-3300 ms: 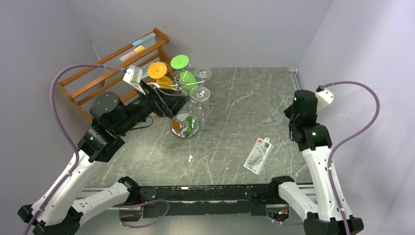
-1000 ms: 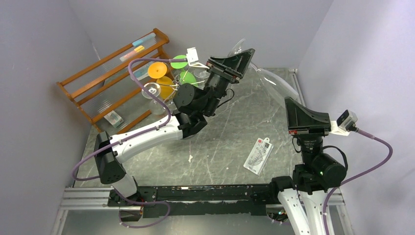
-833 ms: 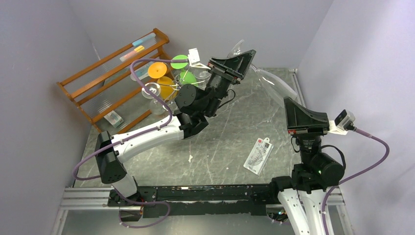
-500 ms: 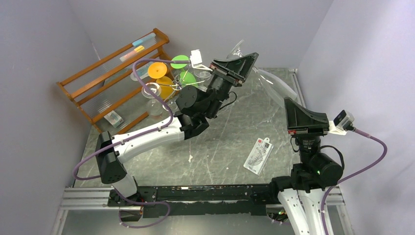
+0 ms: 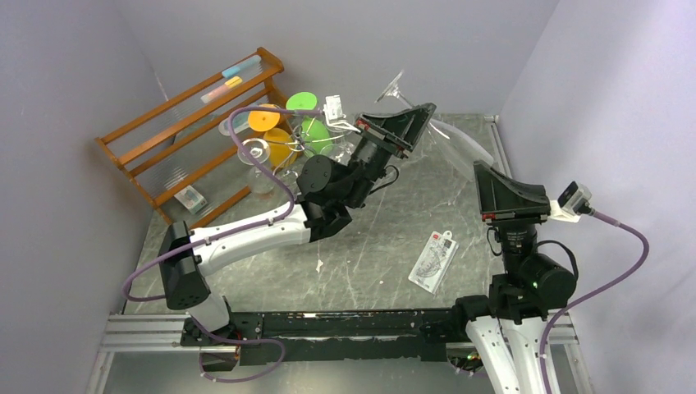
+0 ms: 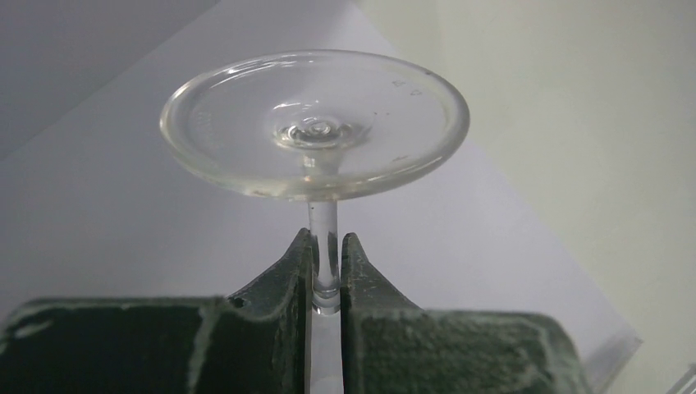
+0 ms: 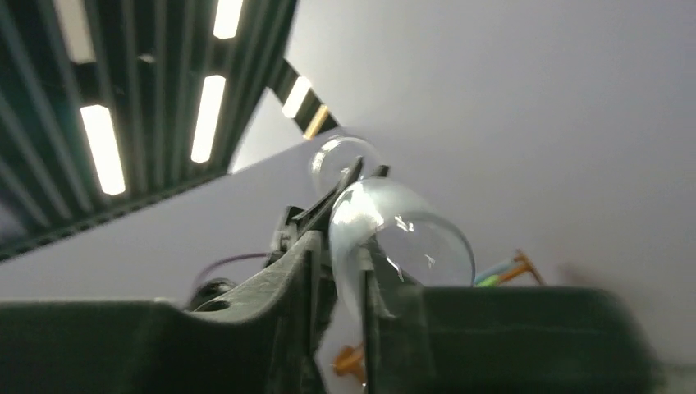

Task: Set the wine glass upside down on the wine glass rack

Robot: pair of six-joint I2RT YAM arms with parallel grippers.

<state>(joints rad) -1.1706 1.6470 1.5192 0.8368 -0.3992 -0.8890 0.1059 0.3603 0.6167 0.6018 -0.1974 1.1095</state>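
The clear wine glass (image 5: pixel 456 150) hangs in the air between my two grippers, foot (image 5: pixel 394 84) up and to the left, bowl down and to the right. My left gripper (image 5: pixel 425 112) is shut on its stem (image 6: pixel 325 246), just under the round foot (image 6: pixel 314 123). My right gripper (image 5: pixel 479 170) stands open, with the bowl's rim (image 7: pixel 353 238) in the gap between its fingers (image 7: pixel 299 271). The chrome wine glass rack (image 5: pixel 287 143) stands at the back left, partly behind my left arm. Orange (image 5: pixel 263 117), green (image 5: pixel 302 102) and clear (image 5: pixel 253 151) glasses hang on it.
A slanted brown wooden rack (image 5: pixel 189 107) leans in the far left corner. A flat white packet (image 5: pixel 432 261) lies on the grey marble table (image 5: pixel 386 213) near my right arm. Grey walls close in the left, the back and the right.
My left gripper has shut on the glass's stem and moved well to the right. My right gripper's jaws, shut on the bowl's rim before, have parted.
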